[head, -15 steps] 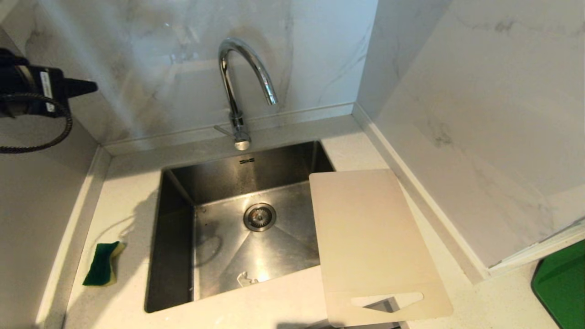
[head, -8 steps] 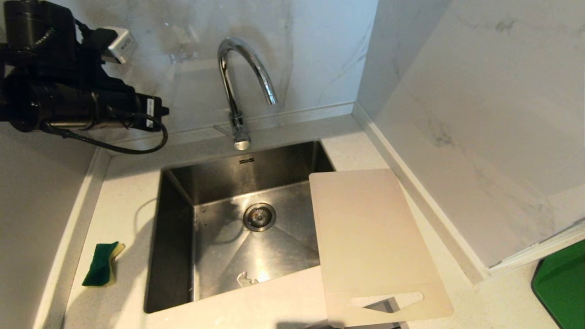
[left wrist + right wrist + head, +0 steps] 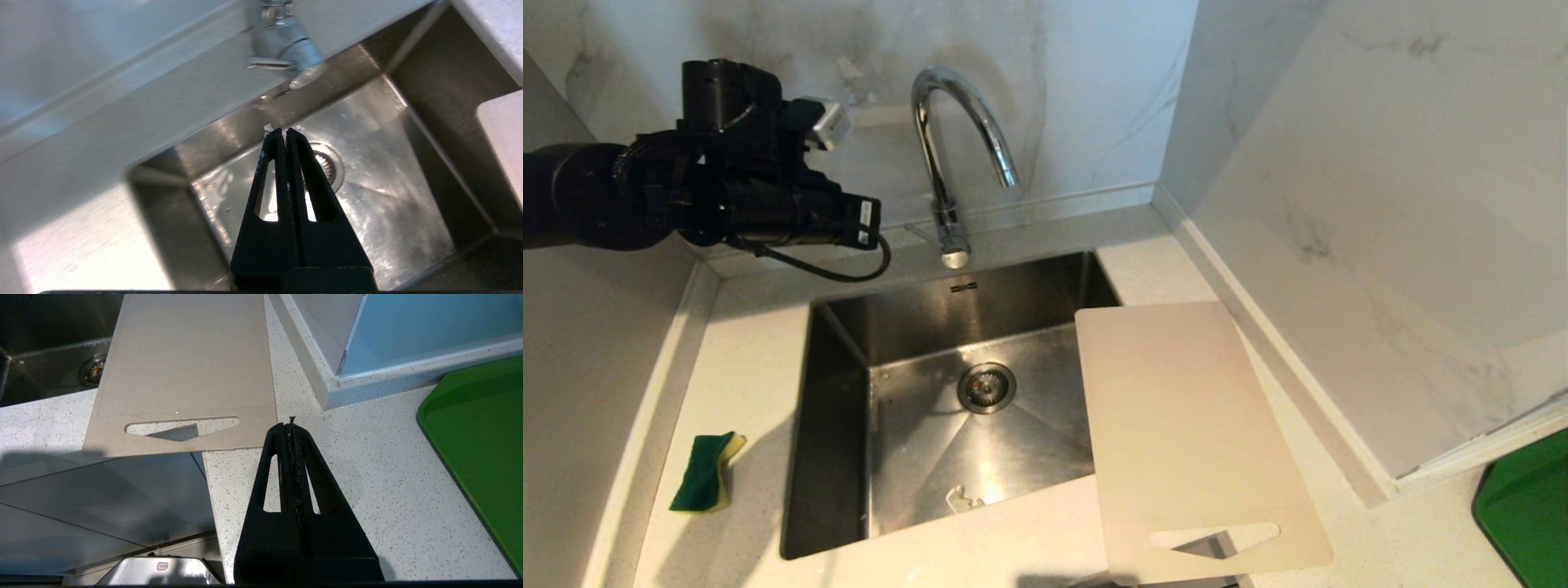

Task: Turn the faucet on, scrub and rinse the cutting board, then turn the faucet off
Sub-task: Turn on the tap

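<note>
The chrome faucet (image 3: 939,147) stands behind the sink with its thin side lever (image 3: 920,233) pointing left, and no water runs from its spout. My left gripper (image 3: 872,224) hangs shut and empty just left of the lever, not touching it. In the left wrist view its tips (image 3: 284,130) sit over the basin, short of the faucet base (image 3: 286,45). The cream cutting board (image 3: 1184,425) lies flat over the sink's right rim and the counter. My right gripper (image 3: 291,425) is shut and empty, low over the counter by the slot-handle end of the cutting board (image 3: 184,363).
A steel sink (image 3: 841,343) with a round drain (image 3: 986,387) fills the middle. A green and yellow sponge (image 3: 704,471) lies on the counter to its left. A green tray (image 3: 1527,514) sits at the far right. Marble walls close in behind and on both sides.
My left arm has swung in from the picture's left edge toward the faucet, its gripper now close to the lever. The board, sponge and faucet have not moved.
</note>
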You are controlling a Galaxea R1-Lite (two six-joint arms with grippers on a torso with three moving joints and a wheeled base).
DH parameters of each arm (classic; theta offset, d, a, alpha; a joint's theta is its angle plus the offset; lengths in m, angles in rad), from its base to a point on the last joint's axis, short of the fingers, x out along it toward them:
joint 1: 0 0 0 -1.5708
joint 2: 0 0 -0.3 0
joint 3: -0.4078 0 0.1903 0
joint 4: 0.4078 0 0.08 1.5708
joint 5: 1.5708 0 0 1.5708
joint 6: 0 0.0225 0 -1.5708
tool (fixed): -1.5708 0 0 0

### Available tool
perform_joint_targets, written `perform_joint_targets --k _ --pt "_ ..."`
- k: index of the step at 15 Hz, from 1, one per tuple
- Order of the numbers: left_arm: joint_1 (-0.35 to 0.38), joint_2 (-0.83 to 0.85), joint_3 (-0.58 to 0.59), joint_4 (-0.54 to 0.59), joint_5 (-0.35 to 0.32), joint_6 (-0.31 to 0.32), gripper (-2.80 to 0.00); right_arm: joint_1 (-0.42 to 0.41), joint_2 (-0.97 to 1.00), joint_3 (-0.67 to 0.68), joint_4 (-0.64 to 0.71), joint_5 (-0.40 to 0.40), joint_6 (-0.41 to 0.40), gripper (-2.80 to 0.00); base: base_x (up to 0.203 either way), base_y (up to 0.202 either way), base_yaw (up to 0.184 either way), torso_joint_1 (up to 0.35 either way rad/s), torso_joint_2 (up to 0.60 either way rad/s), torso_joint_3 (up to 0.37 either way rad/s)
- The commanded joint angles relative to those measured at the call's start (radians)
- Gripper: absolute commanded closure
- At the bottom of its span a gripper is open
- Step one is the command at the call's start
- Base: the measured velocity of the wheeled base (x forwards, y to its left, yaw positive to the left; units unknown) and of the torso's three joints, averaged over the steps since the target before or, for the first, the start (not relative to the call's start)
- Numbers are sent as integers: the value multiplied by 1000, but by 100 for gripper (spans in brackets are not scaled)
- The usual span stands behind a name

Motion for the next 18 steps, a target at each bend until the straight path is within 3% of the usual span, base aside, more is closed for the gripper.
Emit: perform_joint_targets --k 1,7,11,14,18 --pt "-24 71 -46 1 1 -17 0 1 0 0 0 0 0 0 0 0 0 0 0 0" --pt "-47 186 -177 1 1 -58 0 0 0 0 0 0 0 0 0 0 0 0 0 0" --pt "-41 199 -181 -11 2 -65 0 0 0 0 0 0 0 0 0 0 0 0 0 0" --pt "-43 216 -187 -45 83 -125 0 0 0 0 0 0 0 0 0 0 0 0 0 0" --pt "-44 224 -187 -113 117 -202 0 1 0 0 0 0 0 0 0 0 0 0 0 0"
